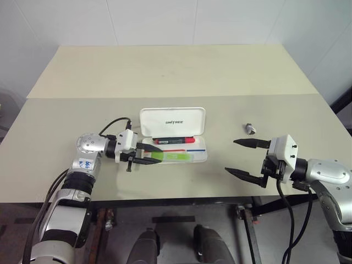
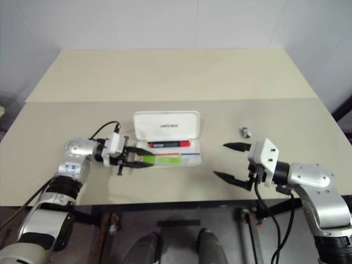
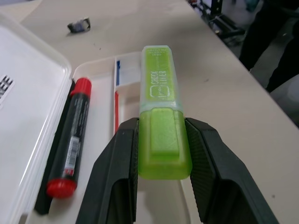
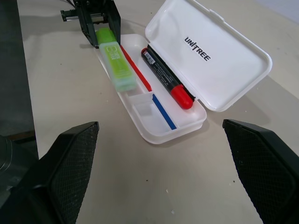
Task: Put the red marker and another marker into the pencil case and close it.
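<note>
The white pencil case (image 1: 172, 121) lies open at the table's middle, its lid raised toward the far side. The red marker (image 1: 175, 141) lies in the tray along the hinge. My left gripper (image 1: 157, 154) reaches in from the left, shut on one end of the light-green highlighter (image 3: 161, 107). The highlighter (image 1: 175, 157) lies lengthwise over the tray's front part; I cannot tell whether it rests on the tray. To the right of the case, my right gripper (image 1: 231, 156) hovers over the table with its jaws wide open and nothing between them.
A small grey object (image 1: 250, 129) lies on the table right of the case, beyond my right gripper. The table's front edge (image 1: 176, 201) runs close below both grippers. A seam (image 1: 165, 97) crosses the tabletop behind the case.
</note>
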`<state>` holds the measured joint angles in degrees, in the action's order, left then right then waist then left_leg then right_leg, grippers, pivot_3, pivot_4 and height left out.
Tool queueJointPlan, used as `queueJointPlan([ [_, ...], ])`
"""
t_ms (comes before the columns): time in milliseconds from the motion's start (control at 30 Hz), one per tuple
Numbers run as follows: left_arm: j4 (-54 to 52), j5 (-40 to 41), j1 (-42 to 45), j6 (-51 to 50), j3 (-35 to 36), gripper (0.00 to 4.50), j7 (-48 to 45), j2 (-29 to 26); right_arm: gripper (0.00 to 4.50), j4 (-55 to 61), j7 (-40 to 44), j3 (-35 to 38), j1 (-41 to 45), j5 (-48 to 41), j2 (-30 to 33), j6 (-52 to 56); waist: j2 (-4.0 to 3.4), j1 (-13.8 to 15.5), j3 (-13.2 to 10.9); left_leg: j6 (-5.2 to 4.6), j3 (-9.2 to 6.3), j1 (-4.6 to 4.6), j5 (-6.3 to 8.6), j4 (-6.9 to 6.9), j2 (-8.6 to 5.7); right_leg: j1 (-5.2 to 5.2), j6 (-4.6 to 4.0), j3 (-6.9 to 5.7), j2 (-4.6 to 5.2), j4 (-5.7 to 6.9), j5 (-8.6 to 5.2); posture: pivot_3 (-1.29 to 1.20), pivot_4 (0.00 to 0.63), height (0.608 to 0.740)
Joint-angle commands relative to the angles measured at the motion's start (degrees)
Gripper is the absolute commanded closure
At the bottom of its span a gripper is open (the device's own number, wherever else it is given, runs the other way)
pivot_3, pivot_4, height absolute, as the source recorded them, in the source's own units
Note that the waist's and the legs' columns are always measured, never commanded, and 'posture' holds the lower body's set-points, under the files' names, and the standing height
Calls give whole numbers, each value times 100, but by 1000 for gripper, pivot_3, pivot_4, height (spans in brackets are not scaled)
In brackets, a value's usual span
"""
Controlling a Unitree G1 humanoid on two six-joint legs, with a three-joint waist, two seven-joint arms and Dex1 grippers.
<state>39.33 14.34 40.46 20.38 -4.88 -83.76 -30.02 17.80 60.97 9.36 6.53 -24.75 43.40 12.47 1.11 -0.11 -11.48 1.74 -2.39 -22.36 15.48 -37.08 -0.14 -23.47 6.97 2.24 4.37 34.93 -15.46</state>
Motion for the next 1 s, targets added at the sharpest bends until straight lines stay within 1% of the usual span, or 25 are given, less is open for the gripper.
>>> queueJointPlan([
  [33, 53, -53, 21, 126, 160, 3427, 144, -108, 0, 165, -42, 152, -6, -129, 13, -108, 0, 1, 0, 0, 0, 0, 0, 1, 0, -1, 0, 0, 0, 0, 0, 0, 150, 740],
  [167, 131, -121, -35, 194, 230, 3427, 352, -172, 0, 152, -31, 68, 54, -143, -43, -131, 0, -4, 0, 0, -1, 0, 0, 2, 0, -1, 0, 0, 0, 0, 0, 0, 150, 740],
  [500, 348, -214, -132, 137, 195, 3427, 352, -201, 0, 133, -10, -7, 190, -123, -62, -68, 0, 1, 0, 0, -1, 0, 0, 1, 0, -1, 0, -1, 0, 3, 0, 0, 150, 740],
  [567, 378, -202, -119, 76, 192, 2701, 341, -166, 0, 141, -8, -2, 189, -131, -56, -54, 0, 0, 0, 0, -1, 0, 0, 2, 0, -1, 0, -1, 0, 3, -1, 0, 150, 740],
  [733, 374, -112, -79, -132, 191, 1131, 223, -91, 0, 130, 5, -6, 187, -142, -63, -52, 0, 0, 0, 0, 0, 2, 0, -1, 0, 0, 0, -1, 0, 6, 0, 0, 150, 740],
  [833, 339, -101, -55, -92, 236, 17, 289, -26, 0, 114, 5, -15, 183, -134, -75, -71, 0, 1, 0, 0, 0, 2, 0, 0, 0, -1, 0, -1, 0, 7, -1, 0, 150, 740],
  [1000, 226, -39, -42, -3, 311, 17, 383, 69, 0, 90, -9, -30, 175, -121, -113, -101, 0, -4, 0, 0, 0, 2, 0, 1, 0, -1, 0, -1, 0, 7, -1, 0, 150, 740],
])
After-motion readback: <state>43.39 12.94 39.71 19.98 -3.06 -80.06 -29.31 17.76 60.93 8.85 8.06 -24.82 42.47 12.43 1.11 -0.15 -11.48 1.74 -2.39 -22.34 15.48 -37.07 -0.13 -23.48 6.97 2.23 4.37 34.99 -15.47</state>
